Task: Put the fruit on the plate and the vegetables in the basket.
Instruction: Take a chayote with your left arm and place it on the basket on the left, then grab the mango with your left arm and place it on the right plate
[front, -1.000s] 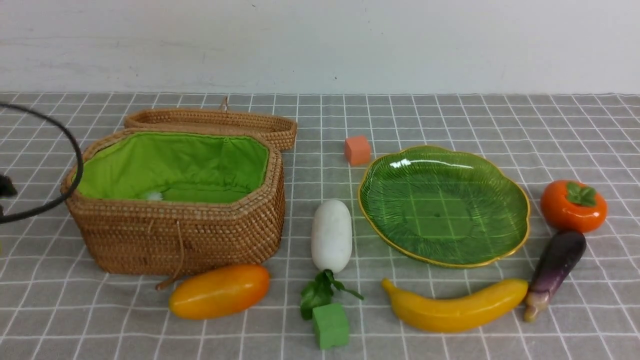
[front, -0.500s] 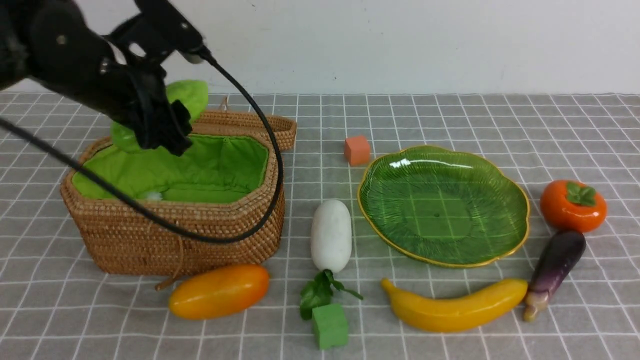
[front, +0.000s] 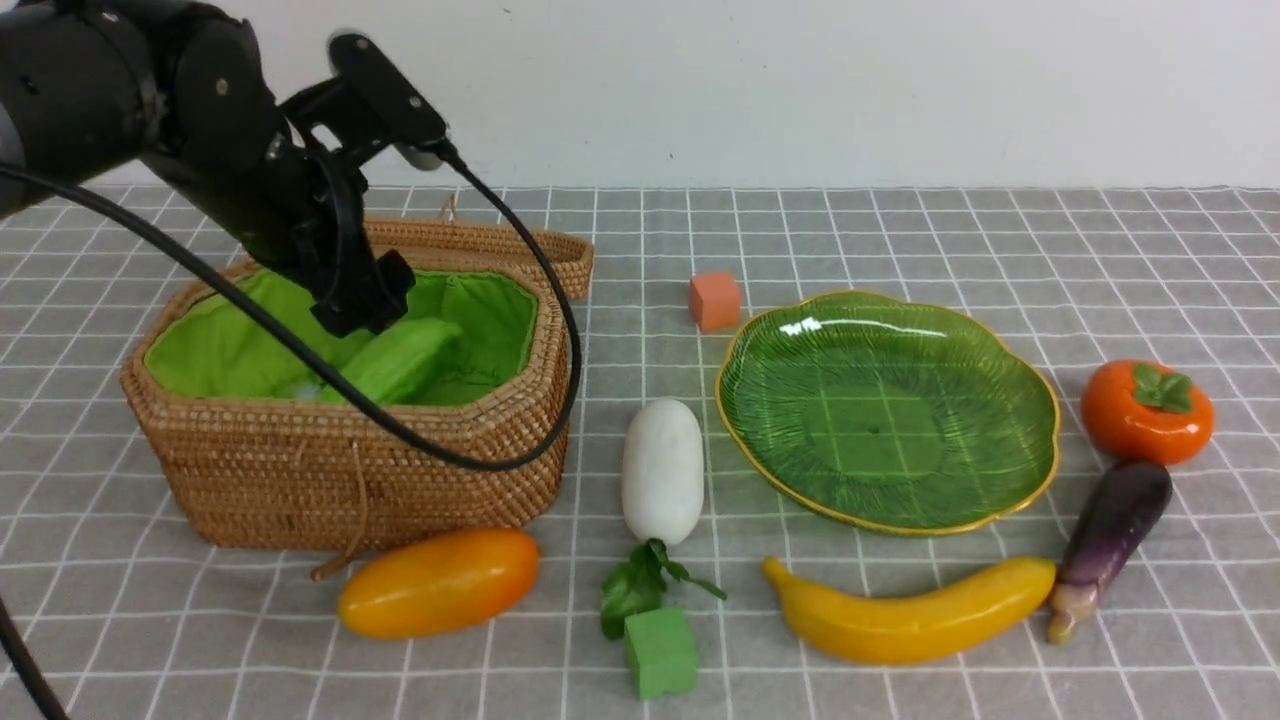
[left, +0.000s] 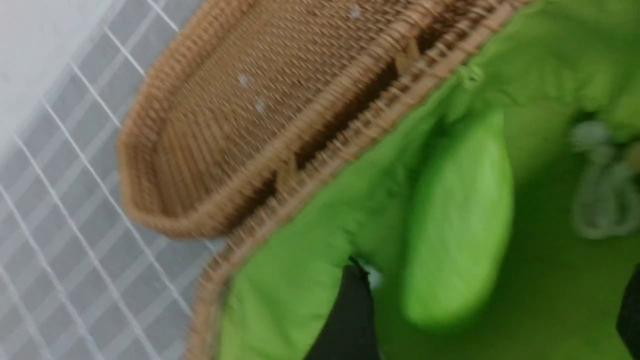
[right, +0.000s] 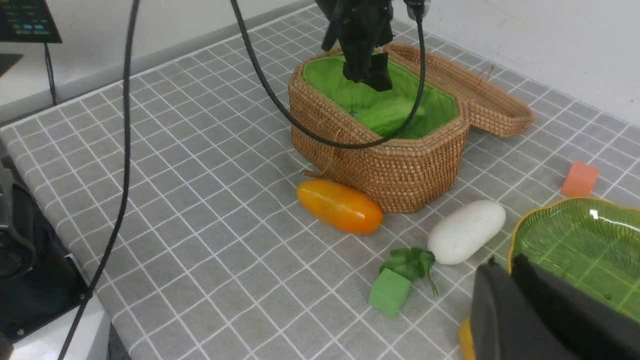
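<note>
While the black left gripper (left: 485, 310) hangs with its jaws spread wide, the stubby light-green toy cucumber (left: 460, 220) slants lengthwise inside the brown woven basket (front: 350, 470), its far end toward the right.

Front view: bright, even light, colours clear. White glare streak on the plate (front: 888, 415), upper L part; small soft highlights on the persimmon (front: 1147, 412) & mango (front: 440, 583). Faint soft shadows on the tabletop (front: 560, 660); pale wall (front: 900, 90) evenly lit. L wrist view: cucumber (left: 460, 220) & basket lid (left: 280, 90) blurred, grid lines w/ ghosted doubles at L of frame; lining dark green toward lower R. R wrist view: mostly sharp, bright; dark gripper (right: 530, 310), lower R, blurry & out of focus. Glare on plate too, R edge.
</note>
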